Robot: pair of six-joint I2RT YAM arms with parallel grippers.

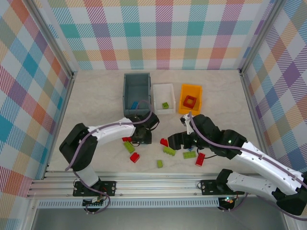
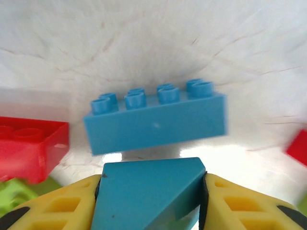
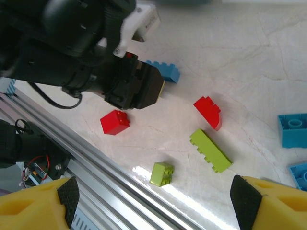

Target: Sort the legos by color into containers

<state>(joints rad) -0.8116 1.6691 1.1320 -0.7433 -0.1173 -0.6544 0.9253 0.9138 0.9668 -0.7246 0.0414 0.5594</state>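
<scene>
My left gripper [image 2: 150,203] is shut on a blue wedge-shaped lego [image 2: 144,184], one yellow finger [image 2: 62,203] pressed against each side. Just beyond it a long blue lego [image 2: 156,120] lies on the table, with a red lego [image 2: 31,148] to its left. From above, the left gripper [image 1: 141,134] is low, in front of the dark grey-blue container [image 1: 126,96]. My right gripper [image 1: 180,139] hangs open above loose legos: a small green one [image 3: 161,173], a long green one [image 3: 210,150] and a rounded red one [image 3: 208,111]. The white container [image 1: 156,98] holds a green lego, the orange container [image 1: 183,98] a red one.
More red and green legos [image 1: 135,157] lie scattered between the two arms, close to the metal rail [image 1: 158,178] at the table's near edge. Blue legos [image 3: 292,129] sit at the right of the right wrist view. Checked walls enclose the table.
</scene>
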